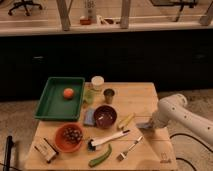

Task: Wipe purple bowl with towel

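Observation:
The purple bowl [105, 116] stands upright near the middle of the wooden table [135, 95], dark maroon with a glossy inside. The towel [143, 125], a thin grey-blue cloth, lies flat to the right of the bowl, apart from it, with a yellow item between them. My gripper [150, 123] comes in from the right on the white arm [172, 107] and is down at the towel's right part, hiding some of it. It is closing on the cloth.
A blue pad [89, 118] lies against the bowl's left side. An orange bowl of grapes [69, 136], green tray [52, 102] with an orange fruit [68, 93], lidded jar [97, 82], metal cup [109, 95], yellow item [125, 120], brush [107, 139], fork [129, 148] and green vegetable [100, 156] crowd the table.

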{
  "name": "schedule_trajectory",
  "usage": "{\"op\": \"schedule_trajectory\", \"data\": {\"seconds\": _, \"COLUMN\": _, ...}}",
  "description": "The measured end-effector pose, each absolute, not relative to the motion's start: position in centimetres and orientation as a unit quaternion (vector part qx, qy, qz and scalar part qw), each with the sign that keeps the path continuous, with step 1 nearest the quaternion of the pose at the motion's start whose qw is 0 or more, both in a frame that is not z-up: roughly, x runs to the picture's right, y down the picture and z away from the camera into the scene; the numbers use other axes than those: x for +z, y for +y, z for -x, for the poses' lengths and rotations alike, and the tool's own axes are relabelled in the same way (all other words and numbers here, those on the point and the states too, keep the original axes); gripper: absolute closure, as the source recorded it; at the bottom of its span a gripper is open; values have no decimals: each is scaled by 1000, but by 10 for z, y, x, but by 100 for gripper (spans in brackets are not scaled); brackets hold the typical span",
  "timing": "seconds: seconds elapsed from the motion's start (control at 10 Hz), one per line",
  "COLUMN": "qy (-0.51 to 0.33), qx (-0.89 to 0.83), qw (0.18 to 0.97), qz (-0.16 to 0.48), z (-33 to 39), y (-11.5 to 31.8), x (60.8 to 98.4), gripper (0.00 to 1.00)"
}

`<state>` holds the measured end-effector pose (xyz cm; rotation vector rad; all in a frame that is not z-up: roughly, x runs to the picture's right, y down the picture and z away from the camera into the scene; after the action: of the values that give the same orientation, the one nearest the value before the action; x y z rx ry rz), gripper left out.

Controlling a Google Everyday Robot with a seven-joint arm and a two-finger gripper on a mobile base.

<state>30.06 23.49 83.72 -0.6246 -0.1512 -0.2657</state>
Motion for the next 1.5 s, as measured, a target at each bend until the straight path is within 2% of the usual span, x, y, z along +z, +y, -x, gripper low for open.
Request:
{"op": "schedule_trajectory", "data": {"seconds": 0.8, "qy": -71, "qx": -129, "qw": 939, "qz": 310, "z": -303, "y": 236, "x": 838, "gripper": 100}}
{"op": "schedule_trajectory", "data": {"seconds": 1.5, "qy": -103, "qx": -142, "qw": 940, "qz": 293, "z": -295, "y": 201, "x": 819, "gripper": 100}}
